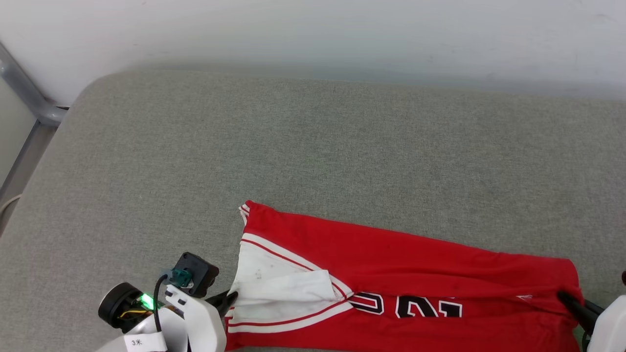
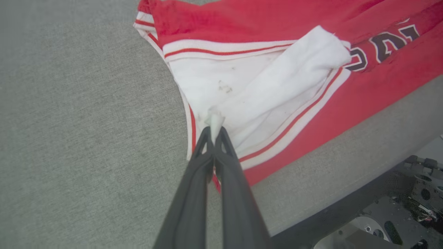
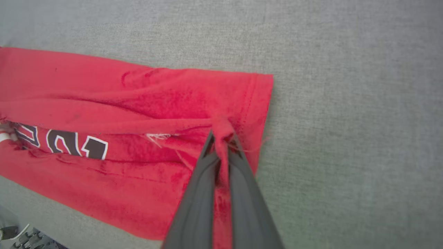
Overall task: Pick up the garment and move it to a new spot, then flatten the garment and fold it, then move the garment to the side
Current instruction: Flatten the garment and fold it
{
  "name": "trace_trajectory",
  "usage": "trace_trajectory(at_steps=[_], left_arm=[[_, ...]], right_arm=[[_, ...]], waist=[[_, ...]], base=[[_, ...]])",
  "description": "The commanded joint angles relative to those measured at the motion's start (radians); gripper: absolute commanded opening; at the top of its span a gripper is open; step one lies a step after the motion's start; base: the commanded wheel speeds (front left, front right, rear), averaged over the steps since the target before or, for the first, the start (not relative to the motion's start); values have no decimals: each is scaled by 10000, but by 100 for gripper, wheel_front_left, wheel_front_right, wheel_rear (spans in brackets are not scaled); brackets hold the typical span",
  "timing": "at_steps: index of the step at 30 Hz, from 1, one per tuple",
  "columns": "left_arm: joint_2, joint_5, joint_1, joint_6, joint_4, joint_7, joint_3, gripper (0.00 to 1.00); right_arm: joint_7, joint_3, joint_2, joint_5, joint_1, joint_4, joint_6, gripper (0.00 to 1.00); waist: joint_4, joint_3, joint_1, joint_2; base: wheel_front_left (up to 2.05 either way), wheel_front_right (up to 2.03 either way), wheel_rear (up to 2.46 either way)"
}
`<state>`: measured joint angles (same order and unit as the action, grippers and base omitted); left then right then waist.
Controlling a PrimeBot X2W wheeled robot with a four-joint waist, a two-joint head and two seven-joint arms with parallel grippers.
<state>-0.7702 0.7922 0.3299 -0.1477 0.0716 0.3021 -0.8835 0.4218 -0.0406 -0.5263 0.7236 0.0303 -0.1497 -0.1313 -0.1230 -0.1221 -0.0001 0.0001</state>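
The garment (image 1: 391, 259), a red jersey with a white sleeve and red-white striped trim, lies folded lengthwise along the near edge of the grey cushioned surface (image 1: 313, 146). Part of its black lettering shows. At the sleeve end my left gripper (image 1: 232, 297) is shut on a pinch of white sleeve cloth (image 2: 214, 121). At the hem end my right gripper (image 1: 562, 296) is shut on a bunched fold of red cloth (image 3: 221, 129). Red fabric runs down between the right fingers (image 3: 242, 193).
The grey surface stretches far and to the left of the garment. A white wall (image 1: 313, 34) runs behind it and a grey metal tube (image 1: 29, 93) stands at the far left. The surface's near edge (image 2: 346, 200) drops off close to the garment.
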Motion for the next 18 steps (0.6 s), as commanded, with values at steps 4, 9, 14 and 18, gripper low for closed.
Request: trace_trajectory(at_steps=[4, 9, 14, 18], left_arm=[[184, -158, -96, 141, -482, -92, -163, 0], [507, -281, 108, 381, -1146, -201, -376, 0], [809, -393, 219, 441, -1763, -424, -485, 44], [948, -421, 88, 500, -2118, -623, -571, 100]], right_arm=[[50, -319, -357, 79, 126, 45, 12, 0], [63, -687, -615, 147, 89, 4, 12, 0], [-95, -994, -734, 101, 63, -206, 12, 42], [-227, -1259, -663, 146, -7, -386, 12, 100]], waist=[[28, -70, 1, -1], [54, -143, 1, -1], [106, -140, 1, -1], [161, 19, 1, -1]], base=[[0, 0, 0], [0, 0, 0], [0, 0, 0], [0, 0, 0]])
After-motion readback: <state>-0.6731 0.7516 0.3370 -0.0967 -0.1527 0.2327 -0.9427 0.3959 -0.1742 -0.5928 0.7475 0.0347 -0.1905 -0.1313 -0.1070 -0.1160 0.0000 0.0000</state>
